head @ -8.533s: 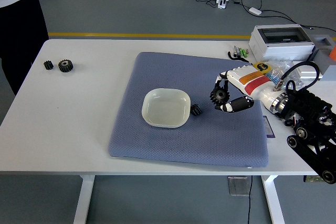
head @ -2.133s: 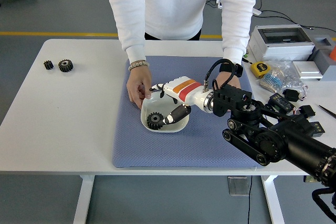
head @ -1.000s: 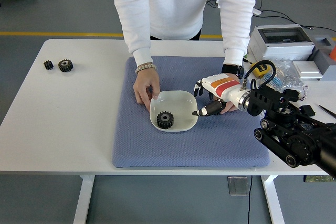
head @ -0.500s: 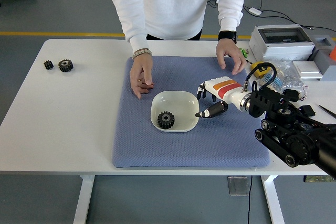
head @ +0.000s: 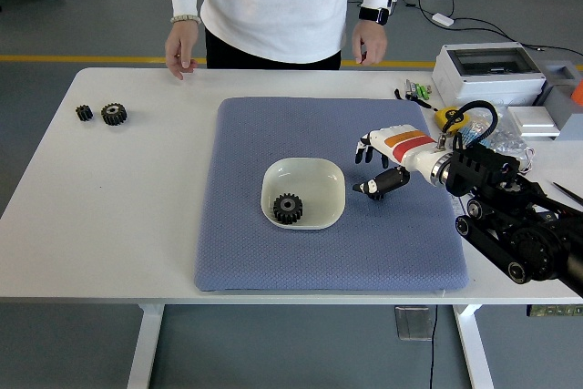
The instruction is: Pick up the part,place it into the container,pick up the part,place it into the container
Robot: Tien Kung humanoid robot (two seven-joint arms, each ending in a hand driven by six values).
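A white bowl [head: 320, 179] sits in the middle of the blue-grey mat [head: 273, 125], and a black gear [head: 288, 208] lies flat in its lower left part. My right hand [head: 369, 171] hovers over the mat just right of the bowl, its fingers spread and holding nothing. Two more black gears rest on the bare table at far left: a small gear [head: 84, 112] and a larger gear [head: 113, 114]. My left arm does not show in the head view.
A person in a white top stands at the far edge, one hand [head: 181, 43] and the other hand [head: 371, 42] held above the table edge. A white box [head: 487, 70], a yellow tape measure [head: 448, 117] and loose cables crowd the right side.
The person has drawn both hands off the mat and stepped back. My right hand has pulled away from the bowl to the right, leaving the gear in it.
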